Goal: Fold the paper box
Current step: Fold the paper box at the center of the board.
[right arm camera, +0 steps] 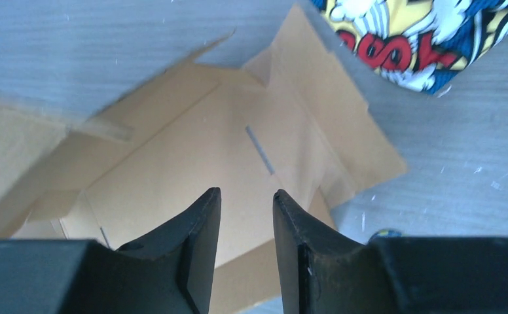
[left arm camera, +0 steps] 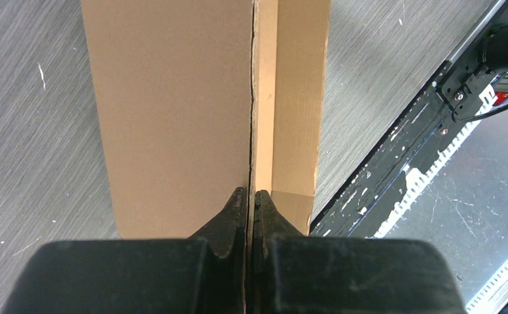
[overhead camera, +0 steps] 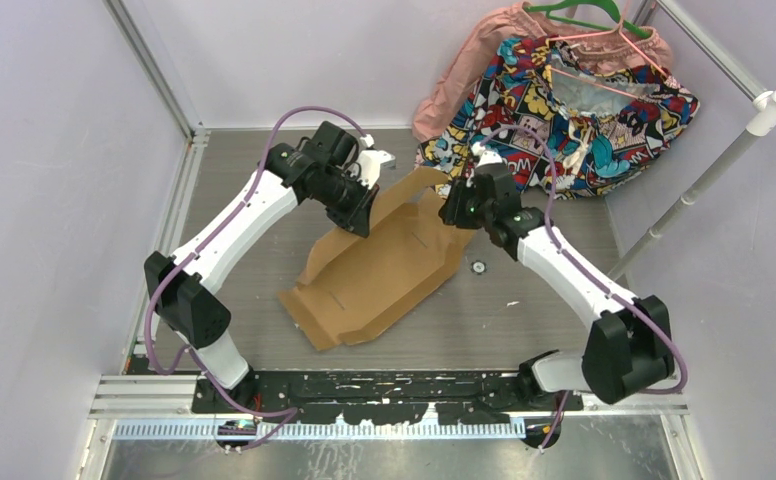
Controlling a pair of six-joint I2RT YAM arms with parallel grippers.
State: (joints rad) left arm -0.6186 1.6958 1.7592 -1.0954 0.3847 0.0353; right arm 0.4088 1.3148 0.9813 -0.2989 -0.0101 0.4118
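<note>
The paper box (overhead camera: 379,275) is a brown cardboard sheet, partly folded, lying in the middle of the table with its left side wall raised. My left gripper (overhead camera: 361,218) is shut on the top edge of that raised wall. The left wrist view shows the fingertips (left arm camera: 238,203) pinching the thin cardboard edge (left arm camera: 173,111) between them. My right gripper (overhead camera: 454,212) hovers over the box's far right corner. Seen from the right wrist, it (right arm camera: 247,193) stands open with nothing between its fingers, above the inner panel (right arm camera: 192,157) with its slit.
A comic-print cloth (overhead camera: 574,100) and a pink garment (overhead camera: 464,70) on a green hanger (overhead camera: 574,12) hang at the back right. A white pole (overhead camera: 704,180) leans at the right. A small round object (overhead camera: 479,267) lies beside the box. The black rail (overhead camera: 364,385) runs along the near edge.
</note>
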